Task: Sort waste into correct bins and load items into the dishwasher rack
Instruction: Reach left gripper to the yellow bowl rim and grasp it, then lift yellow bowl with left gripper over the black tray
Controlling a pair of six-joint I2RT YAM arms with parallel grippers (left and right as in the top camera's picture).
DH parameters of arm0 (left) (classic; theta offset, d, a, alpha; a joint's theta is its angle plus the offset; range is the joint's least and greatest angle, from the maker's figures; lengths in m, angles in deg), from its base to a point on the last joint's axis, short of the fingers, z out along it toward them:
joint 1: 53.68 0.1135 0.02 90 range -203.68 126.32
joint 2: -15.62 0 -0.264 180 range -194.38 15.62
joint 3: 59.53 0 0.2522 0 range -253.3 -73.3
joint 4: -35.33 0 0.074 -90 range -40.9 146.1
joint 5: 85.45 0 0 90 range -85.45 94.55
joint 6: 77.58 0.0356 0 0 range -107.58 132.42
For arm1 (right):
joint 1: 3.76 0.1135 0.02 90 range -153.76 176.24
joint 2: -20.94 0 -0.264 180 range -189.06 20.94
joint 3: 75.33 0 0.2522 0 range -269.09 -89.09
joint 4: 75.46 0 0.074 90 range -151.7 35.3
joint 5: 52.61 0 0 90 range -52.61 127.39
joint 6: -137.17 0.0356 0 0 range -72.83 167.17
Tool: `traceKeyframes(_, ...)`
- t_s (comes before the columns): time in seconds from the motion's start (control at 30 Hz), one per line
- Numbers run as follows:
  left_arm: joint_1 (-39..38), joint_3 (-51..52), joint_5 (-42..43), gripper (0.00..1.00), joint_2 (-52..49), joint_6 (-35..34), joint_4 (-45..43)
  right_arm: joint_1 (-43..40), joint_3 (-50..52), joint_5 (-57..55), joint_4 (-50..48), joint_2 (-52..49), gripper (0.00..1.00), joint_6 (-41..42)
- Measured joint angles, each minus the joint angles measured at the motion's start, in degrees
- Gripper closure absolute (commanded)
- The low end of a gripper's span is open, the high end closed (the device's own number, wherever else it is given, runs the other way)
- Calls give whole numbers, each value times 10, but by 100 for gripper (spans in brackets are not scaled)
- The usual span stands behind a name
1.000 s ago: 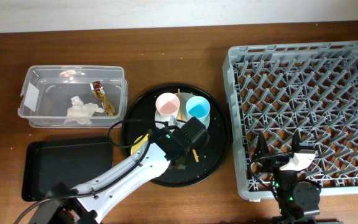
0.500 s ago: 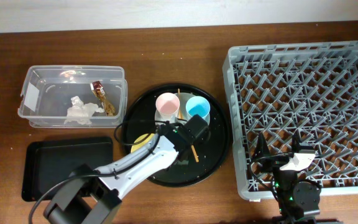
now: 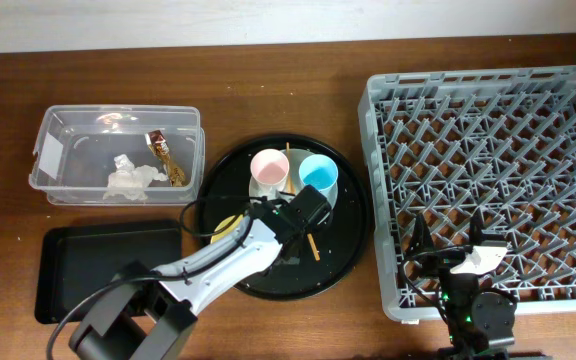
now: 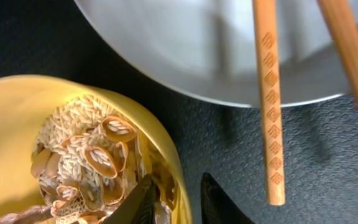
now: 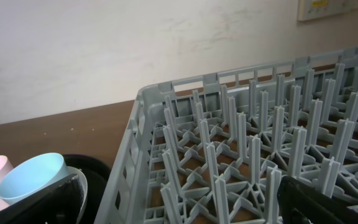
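The overhead view shows the left gripper (image 3: 303,213) at frame centre, over the round black tray (image 3: 348,240). In the left wrist view its two fingers (image 4: 219,202) stand a narrow gap apart at the bottom edge. They straddle the rim of the yellow bowl (image 4: 17,124), one finger inside and one outside. A dark strip shows between the outer finger and the rim, so we read no clamp.

The bowl sits at lower left and holds the food scraps (image 4: 86,146), which are rice-like grains and ring-shaped pieces. The plate (image 4: 185,50) fills the top of that view, just beside the bowl. The chopsticks (image 4: 269,106) lie across its edge onto the tray. One carries a column of engraved diamonds, the only marking we can make out.

Overhead, the pink cup (image 3: 269,168) and the blue cup (image 3: 318,172) stand side by side on the plate, above the gripper. The clear container (image 3: 68,135) at upper left holds the tissue (image 3: 133,180) and the wrapper (image 3: 166,155). A white patch (image 3: 44,155) on its left end is too small to read. The flat black tray (image 3: 108,270) lies at lower left.

The rack (image 3: 488,150) fills the right half of the frame. The right gripper (image 3: 450,248) sits at the rack's lower edge. In the right wrist view its fingers stand wide apart at the bottom corners, holding nothing. A wall plate (image 5: 328,6) at upper right bears print that we cannot read.
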Motion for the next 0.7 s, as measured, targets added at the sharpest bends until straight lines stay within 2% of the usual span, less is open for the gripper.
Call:
traceKeyframes(0.17, 0, 1, 4, 99, 0, -1, -4, 0, 0, 0, 0, 0, 2, 0)
traceKeyframes(0.37, 0, 1, 4, 100, 0, -2, 0, 0, 0, 0, 0, 0, 2, 0)
traceKeyframes(0.5, 0, -9, 6, 100, 6, -2, 49, 0, 0, 0, 0, 0, 2, 0)
traceKeyframes(0.7, 17, -54, 40, 100, 104, 15, 115, 0, 0, 0, 0, 0, 2, 0)
